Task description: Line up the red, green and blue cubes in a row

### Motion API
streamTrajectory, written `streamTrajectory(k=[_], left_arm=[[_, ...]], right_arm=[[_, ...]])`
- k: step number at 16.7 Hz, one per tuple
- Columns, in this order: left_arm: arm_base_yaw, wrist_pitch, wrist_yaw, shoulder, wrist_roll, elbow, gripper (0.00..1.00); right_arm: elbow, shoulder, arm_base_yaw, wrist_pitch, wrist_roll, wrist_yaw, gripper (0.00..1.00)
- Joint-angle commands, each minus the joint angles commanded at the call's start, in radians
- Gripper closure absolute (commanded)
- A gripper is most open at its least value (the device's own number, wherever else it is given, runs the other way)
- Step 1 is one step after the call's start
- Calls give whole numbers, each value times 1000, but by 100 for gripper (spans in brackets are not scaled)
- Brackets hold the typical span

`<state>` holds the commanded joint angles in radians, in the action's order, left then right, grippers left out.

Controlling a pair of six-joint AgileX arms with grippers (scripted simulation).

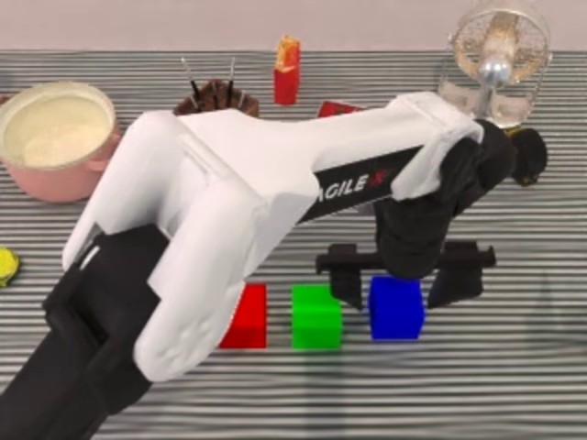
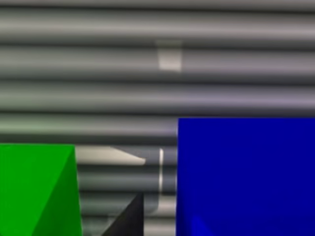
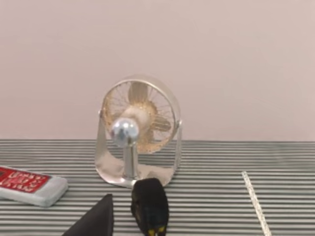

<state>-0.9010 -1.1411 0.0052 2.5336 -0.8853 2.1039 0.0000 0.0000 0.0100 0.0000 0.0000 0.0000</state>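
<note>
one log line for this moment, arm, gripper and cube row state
left gripper open over blue cube | red cube, green cube, blue in row | right arm unseen

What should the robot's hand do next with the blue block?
Probably lift the left gripper straight up and away. Its fingers stand open on either side of the blue cube, which already sits in a row beside the green cube and red cube.

The top view looks down on the striped table [image 1: 514, 367] from above, slightly angled toward the far wall. The left wrist view sits very close to the tabletop, facing the green cube [image 2: 34, 191] and blue cube [image 2: 246, 177], also seen from above. The right wrist view looks level across the table at a metal fan [image 3: 138, 128], also in the top view's far right corner.
</note>
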Motion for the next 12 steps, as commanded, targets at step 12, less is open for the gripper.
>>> streamTrajectory(k=[12], left_arm=[[8,-77,-1,-4,-3,74,0]], right_arm=[[0,0,0,0,0,0,0]])
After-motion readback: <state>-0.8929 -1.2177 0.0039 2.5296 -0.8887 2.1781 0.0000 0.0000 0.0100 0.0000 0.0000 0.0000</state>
